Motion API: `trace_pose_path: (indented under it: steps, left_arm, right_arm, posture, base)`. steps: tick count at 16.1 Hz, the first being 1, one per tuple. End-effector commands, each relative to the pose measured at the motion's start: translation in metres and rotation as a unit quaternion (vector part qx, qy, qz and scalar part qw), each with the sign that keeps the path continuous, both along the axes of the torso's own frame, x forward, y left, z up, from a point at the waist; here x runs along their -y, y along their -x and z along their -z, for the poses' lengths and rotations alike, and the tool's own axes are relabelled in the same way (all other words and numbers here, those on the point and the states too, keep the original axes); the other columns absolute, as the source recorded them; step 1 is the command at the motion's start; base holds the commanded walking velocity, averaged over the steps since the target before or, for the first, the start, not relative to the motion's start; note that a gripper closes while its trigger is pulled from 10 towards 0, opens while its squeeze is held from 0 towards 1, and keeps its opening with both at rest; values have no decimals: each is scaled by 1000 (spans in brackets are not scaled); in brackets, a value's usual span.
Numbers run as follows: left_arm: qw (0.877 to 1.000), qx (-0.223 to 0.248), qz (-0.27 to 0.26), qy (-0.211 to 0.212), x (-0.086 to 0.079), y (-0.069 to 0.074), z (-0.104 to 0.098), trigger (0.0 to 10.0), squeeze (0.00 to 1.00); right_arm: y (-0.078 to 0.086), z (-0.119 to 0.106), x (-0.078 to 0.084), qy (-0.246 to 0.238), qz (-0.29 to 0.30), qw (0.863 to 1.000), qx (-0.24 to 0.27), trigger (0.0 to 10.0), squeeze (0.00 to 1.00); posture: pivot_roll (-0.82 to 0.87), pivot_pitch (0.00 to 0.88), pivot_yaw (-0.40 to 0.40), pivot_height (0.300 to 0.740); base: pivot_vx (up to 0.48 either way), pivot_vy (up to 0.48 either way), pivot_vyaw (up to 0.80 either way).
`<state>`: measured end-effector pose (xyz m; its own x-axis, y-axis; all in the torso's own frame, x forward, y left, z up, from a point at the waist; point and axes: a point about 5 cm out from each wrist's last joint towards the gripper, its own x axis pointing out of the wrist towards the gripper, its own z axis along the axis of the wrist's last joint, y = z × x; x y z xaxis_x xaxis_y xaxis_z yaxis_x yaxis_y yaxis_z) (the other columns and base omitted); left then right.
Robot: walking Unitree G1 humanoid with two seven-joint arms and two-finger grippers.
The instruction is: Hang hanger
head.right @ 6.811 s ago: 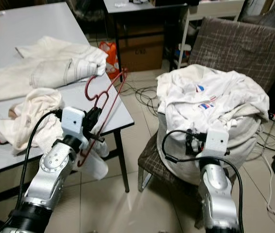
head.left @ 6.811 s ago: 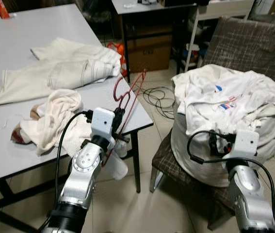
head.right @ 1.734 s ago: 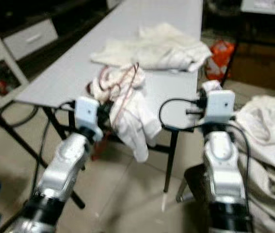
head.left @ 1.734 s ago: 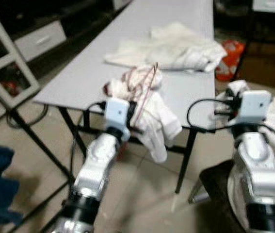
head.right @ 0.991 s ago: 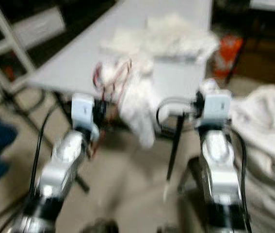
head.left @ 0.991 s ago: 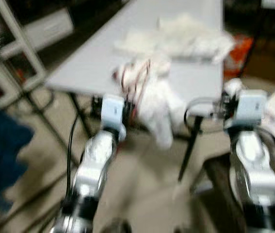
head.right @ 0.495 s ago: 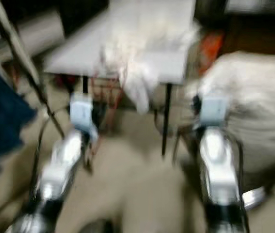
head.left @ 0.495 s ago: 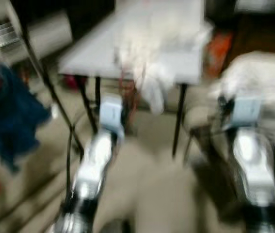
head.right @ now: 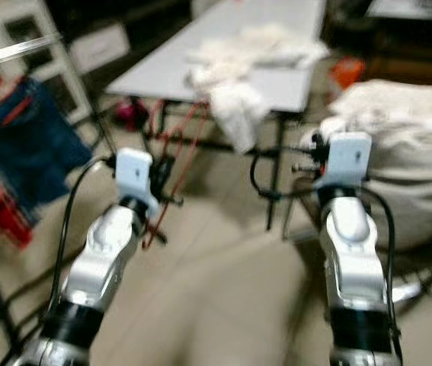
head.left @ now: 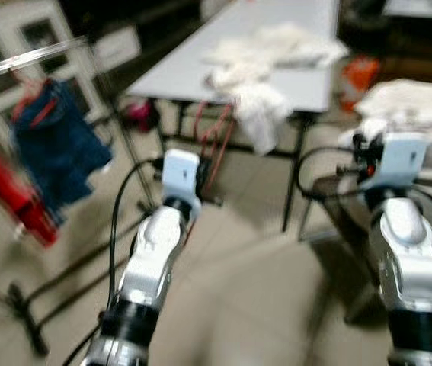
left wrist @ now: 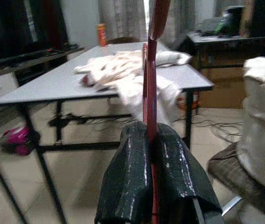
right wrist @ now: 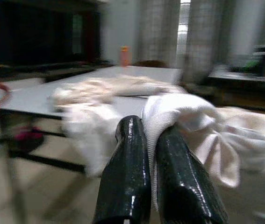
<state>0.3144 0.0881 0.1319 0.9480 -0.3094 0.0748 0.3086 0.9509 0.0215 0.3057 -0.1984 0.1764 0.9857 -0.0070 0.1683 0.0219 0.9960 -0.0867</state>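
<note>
Left wrist view: the red hanger [left wrist: 149, 88] is clamped by the left gripper [left wrist: 150, 140].
A white cloth [right wrist: 188, 121] is pinched by the right gripper [right wrist: 148, 135].

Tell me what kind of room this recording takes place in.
Probably a living or utility room in a home, used for laundry: a clothes rack with hung garments, a grey table strewn with white clothes, and a heaped laundry bag.
</note>
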Motion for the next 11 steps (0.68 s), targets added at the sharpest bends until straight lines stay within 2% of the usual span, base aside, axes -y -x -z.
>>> trace_pose_path:
  steps: [1, 4, 6, 7, 8, 9, 11]
  left_arm:
    - [1000, 8, -15, -6, -9, -2, -3, 10000, 0]
    - [1000, 10, -18, -6, -10, -1, -2, 10000, 0]
    - [1000, 10, -20, -8, -11, 0, -2, 10000, 0]
    - [1000, 10, -19, -10, -11, 0, -2, 10000, 0]
    - [1000, 11, -19, -11, -11, 0, -2, 10000, 0]
    - [1000, 11, -21, -10, -13, 0, -2, 10000, 0]
    - [1000, 9, -27, -7, -16, -1, -2, 10000, 0]
  right_arm:
    - [-2, -31, -30, -11, -76, 995, 60, 10000, 0]
    - [3, -43, -53, -20, -133, 988, 81, 10000, 0]
    - [7, -43, -64, -30, -164, 983, 82, 10000, 0]
    - [6, -37, -68, -15, -169, 983, 66, 10000, 0]
    - [3, -23, -58, 25, -133, 990, 37, 10000, 0]
    - [-2, -11, -38, 67, -72, 995, 12, 10000, 0]
    - [-5, -1, -11, 81, -4, 997, -13, 10000, 0]
  posture:
    - [-130, 0, 103, 740]
    - [-122, 0, 97, 740]
    - [-120, 0, 96, 740]
    - [-118, 0, 92, 740]
    - [-116, 0, 94, 740]
    - [-119, 0, 96, 740]
    - [-119, 0, 100, 740]
  base:
    - [0, 0, 656]
    - [0, 0, 656]
    - [0, 0, 669]
    - [0, 0, 0]
    - [0, 0, 0]
    - [0, 0, 0]
    - [0, 0, 0]
